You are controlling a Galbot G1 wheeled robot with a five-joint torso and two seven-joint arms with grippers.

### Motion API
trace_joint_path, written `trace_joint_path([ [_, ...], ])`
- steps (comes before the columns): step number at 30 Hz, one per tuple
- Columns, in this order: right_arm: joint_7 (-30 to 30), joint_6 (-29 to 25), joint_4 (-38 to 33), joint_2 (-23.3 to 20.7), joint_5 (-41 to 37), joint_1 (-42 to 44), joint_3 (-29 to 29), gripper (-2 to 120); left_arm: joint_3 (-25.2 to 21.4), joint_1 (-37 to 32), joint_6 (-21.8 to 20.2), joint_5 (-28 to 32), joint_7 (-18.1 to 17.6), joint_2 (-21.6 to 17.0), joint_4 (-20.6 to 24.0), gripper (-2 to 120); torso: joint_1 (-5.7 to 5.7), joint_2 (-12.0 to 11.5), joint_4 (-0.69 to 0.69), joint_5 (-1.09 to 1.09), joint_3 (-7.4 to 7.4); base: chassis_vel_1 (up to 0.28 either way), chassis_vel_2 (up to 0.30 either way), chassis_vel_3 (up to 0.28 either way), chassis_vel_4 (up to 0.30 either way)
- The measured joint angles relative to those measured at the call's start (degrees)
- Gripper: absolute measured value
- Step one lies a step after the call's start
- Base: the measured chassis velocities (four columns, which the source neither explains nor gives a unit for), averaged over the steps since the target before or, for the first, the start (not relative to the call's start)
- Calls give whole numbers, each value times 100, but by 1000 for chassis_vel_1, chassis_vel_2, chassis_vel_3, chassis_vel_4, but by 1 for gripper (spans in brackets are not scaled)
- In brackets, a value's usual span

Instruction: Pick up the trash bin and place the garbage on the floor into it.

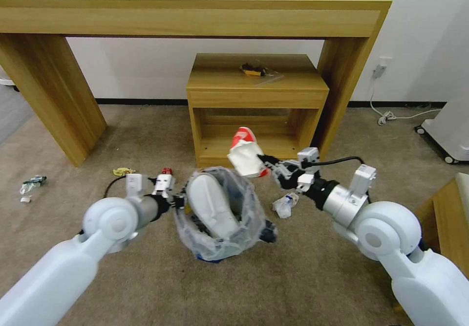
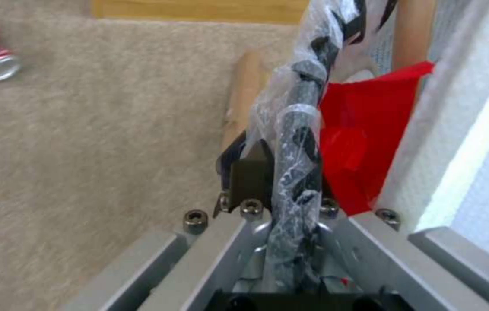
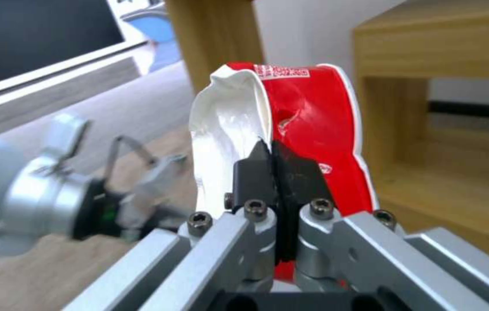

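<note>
Bin: trash bin [image 1: 220, 216], lifted off the floor [image 1: 312, 277] by its rim and tipped so the mouth faces up and toward the right arm; judged so that litter can be dropped straight in.
Left grip: left gripper [image 1: 180, 203] clamped on the near-left rim, liner [image 2: 299, 129] and rim bar pinched between the pads [image 2: 250, 177]; bin body hanging to the right of the fingers.
Contents: white slipper [image 1: 212, 208] standing inside the bag, red wrapper [image 2: 360, 142] against the liner beside it.
Right grip: right gripper [image 1: 267, 163] closed on the lower edge of a red-and-white packet [image 1: 246, 152]; packet standing up beyond the fingertips [image 3: 256, 172], crumpled at the pinch.
Packet position: just above and beyond the far-right rim of the bin, not yet over the mouth; judged mid-carry toward release.
Left on the floor: crushed packet [image 1: 284, 205] just right of the bin, red can [image 1: 166, 171] and yellow scrap [image 1: 123, 171] beyond the left arm, clear bottle [image 1: 32, 183] far left.
</note>
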State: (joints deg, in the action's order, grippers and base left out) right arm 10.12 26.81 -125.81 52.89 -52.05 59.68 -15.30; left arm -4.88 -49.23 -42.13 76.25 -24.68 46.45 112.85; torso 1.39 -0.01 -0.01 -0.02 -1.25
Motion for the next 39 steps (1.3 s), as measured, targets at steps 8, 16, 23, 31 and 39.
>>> trace_joint_path([
  [8, -237, 83, 32, 78, 438, 123, 630, 0, 311, 385, 0, 305, -213, 19, -91, 0, 0, 0, 1, 0, 0, 0, 0, 0, 0],
  [16, -424, 105, 42, 100, 720, 312, 784, 0, 250, 371, 0, 330, -233, 10, -99, 0, 0, 0, 1, -1, 1, 0, 0, 0, 0],
  [23, -478, 96, -59, 90, 882, 485, 753, 19, 177, 357, 0, 330, -222, -16, -108, 0, -1, 0, 1, -1, 1, 0, 0, 0, 0],
  [31, -631, 12, -140, 123, 963, 543, 542, 51, 30, 223, 0, 320, -165, -116, -47, 0, -1, 0, 0, 0, 1, 0, 0, 0, 0],
  [39, -1070, -141, 634, 231, 1006, 392, -144, 81, -1230, -1031, -2, -61, 261, -876, 255, 0, -1, 1, 4, 0, 1, 0, 0, 0, 0],
])
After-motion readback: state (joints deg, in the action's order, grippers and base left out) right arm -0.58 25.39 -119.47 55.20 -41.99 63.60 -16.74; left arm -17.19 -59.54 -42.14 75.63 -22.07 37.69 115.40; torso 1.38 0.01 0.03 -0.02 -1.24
